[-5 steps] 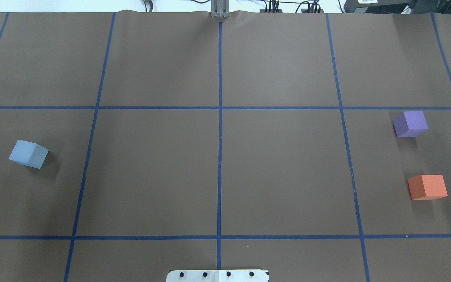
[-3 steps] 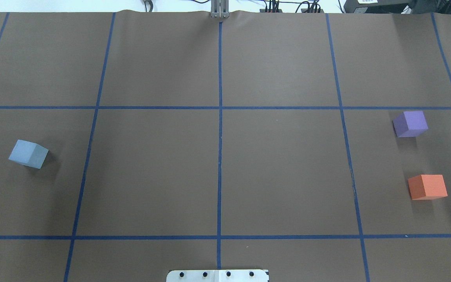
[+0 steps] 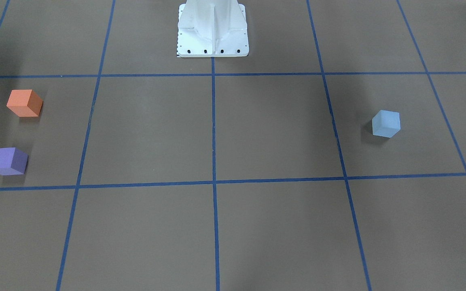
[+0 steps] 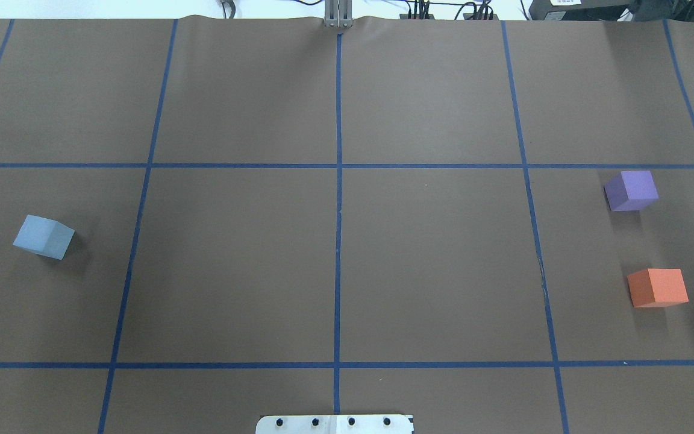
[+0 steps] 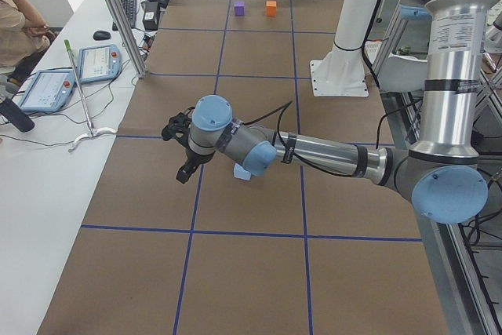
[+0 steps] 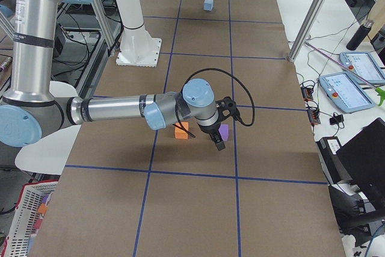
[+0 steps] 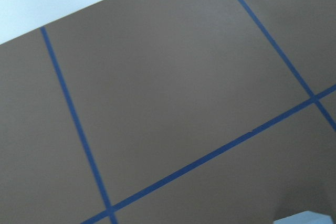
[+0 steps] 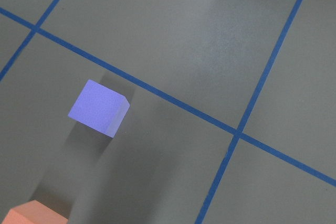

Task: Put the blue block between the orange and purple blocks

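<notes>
Approach stage. Judged best: centre the left hand point(image 5: 180, 154) over the blue block point(image 4: 44, 237) and square it to 2 opposite faces before descending. The block, a pale matte cube, rests flat on the worktop point(image 4: 335, 253) at the robot's left, askew to the grid tape and well apart from the orange block point(image 4: 658, 287) and purple block point(image 4: 631, 190). Right hand point(image 6: 218, 142) hangs near those 2. Both hands are open.

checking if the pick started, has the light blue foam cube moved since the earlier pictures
No. The light blue foam cube sits the same way left of the blue tape line.
</notes>
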Robot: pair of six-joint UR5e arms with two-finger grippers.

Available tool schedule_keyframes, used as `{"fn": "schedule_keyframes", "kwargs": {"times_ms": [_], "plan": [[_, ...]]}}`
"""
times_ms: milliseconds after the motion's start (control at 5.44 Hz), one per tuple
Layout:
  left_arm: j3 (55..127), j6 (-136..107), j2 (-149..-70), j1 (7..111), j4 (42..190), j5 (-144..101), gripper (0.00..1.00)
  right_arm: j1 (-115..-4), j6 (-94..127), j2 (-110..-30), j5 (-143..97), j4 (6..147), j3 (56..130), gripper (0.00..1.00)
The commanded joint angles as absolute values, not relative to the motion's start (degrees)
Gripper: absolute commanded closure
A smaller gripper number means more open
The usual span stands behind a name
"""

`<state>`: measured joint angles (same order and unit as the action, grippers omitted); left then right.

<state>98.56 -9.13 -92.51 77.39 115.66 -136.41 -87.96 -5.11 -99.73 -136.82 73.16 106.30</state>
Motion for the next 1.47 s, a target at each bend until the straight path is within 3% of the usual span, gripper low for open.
{"fn": "schedule_keyframes", "kwargs": {"times_ms": [0,552,1287], "plan": [[98.52,-19.23,-92.73,69.20,115.75,-132.05,0.00,-87.63,-2.99,-99.67,-137.02,72.86,106.26,0.00],[98.88,-36.06,-91.49,53.31,115.75,-121.56,0.00,-87.63,-3.16,-100.02,-137.02,72.77,106.26,0.00],[100.72,-35.86,-86.05,49.06,116.37,-121.11,0.00,-87.63,-3.69,-100.81,-137.02,72.69,106.26,0.00]]}}
